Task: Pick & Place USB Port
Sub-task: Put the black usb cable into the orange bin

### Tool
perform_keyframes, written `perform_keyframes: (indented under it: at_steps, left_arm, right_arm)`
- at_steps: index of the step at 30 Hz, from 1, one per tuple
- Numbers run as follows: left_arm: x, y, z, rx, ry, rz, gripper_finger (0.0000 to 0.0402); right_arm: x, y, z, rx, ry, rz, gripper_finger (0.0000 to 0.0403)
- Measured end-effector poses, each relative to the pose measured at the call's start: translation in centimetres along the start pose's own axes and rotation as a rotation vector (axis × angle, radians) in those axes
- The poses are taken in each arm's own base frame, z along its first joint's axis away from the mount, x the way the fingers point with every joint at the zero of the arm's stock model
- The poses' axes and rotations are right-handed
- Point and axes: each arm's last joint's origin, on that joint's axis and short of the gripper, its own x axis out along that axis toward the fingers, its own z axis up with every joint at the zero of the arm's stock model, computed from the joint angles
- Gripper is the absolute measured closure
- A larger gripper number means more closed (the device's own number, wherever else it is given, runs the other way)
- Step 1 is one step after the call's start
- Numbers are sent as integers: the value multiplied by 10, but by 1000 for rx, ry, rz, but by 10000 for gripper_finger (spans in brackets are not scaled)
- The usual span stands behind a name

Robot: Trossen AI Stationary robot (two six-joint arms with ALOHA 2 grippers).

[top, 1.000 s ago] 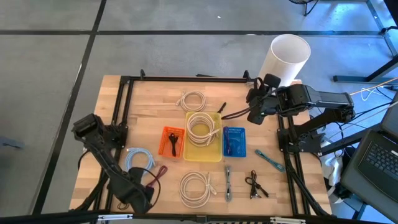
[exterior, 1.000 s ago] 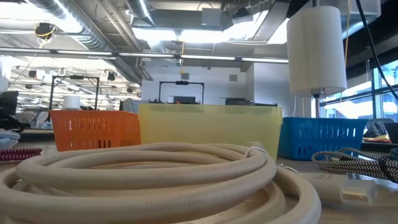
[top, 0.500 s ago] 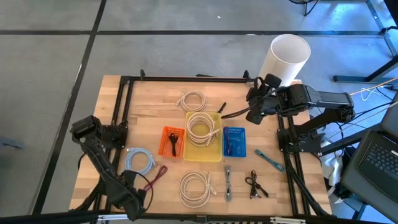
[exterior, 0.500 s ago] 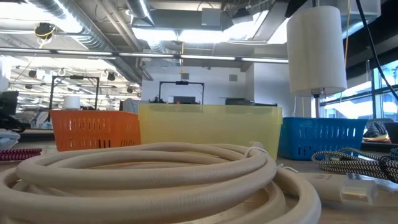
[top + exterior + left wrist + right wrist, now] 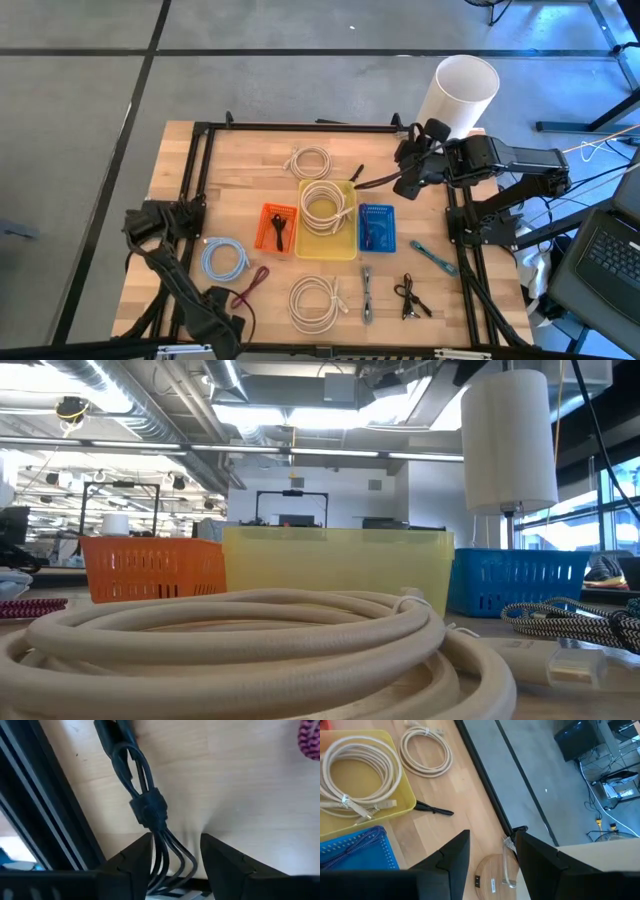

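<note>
From above, the left gripper [image 5: 222, 322] is hanging low at the table's near-left corner, just beside the maroon braided cable [image 5: 250, 283] and the blue coiled cable [image 5: 224, 260]. The right gripper [image 5: 408, 172] is waiting at the far right, near the white cylinder [image 5: 458, 95]. The orange basket [image 5: 276, 228], yellow basket [image 5: 328, 220] and blue basket [image 5: 375, 229] are sitting in a row mid-table.

The low view is showing the cream coiled cable [image 5: 230, 630] in front of the three baskets.

In the left wrist view, parted fingers [image 5: 130, 862] are straddling a bundled black cable [image 5: 148, 810], not yet gripping. I'm judging this the USB piece; centring on the tie before closing should help.

In the right wrist view, the jaws are standing open, holding nothing
</note>
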Motion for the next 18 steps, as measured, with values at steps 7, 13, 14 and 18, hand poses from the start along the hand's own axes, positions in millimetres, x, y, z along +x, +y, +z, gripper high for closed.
perform_keyframes:
  at_steps: [7, 13, 14, 18]
  left_arm:
    - [8, -7, 4, -17, -13, 38, 285]
    - [3, -4, 5, 20, -19, 17, 387]
    - [1, -2, 5, 18, -23, 21, 390]
    - [-11, 6, 7, -4, -24, 24, 396]
  right_arm:
    - [0, 0, 0, 1, -1, 0, 242]
    - [0, 0, 0, 1, -1, 0, 242]
    - [0, 0, 0, 0, -1, 0, 242]
    - [0, 0, 0, 0, 0, 0, 242]
